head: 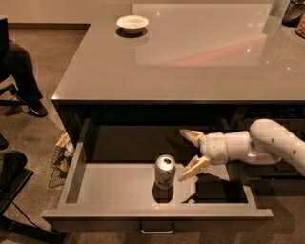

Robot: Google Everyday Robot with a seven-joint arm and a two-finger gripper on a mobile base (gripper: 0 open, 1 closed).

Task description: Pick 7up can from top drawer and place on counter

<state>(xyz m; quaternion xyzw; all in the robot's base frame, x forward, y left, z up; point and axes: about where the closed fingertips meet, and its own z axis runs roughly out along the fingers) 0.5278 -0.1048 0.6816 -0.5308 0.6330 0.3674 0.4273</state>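
The 7up can (165,171) stands upright on the light-grey floor of the open top drawer (114,183), near its middle. My gripper (186,155) reaches in from the right, inside the drawer just right of the can, and is open. One finger (191,136) points back-left and the other (194,169) lies close to the can's right side without touching it. The counter (190,57) spreads wide above the drawer.
A white bowl (132,22) sits on the counter's far left. Dark objects stand at the counter's far right corner (293,14). A wire basket (61,159) sits on the floor left of the drawer. A chair and a person's leg (21,81) are at the left.
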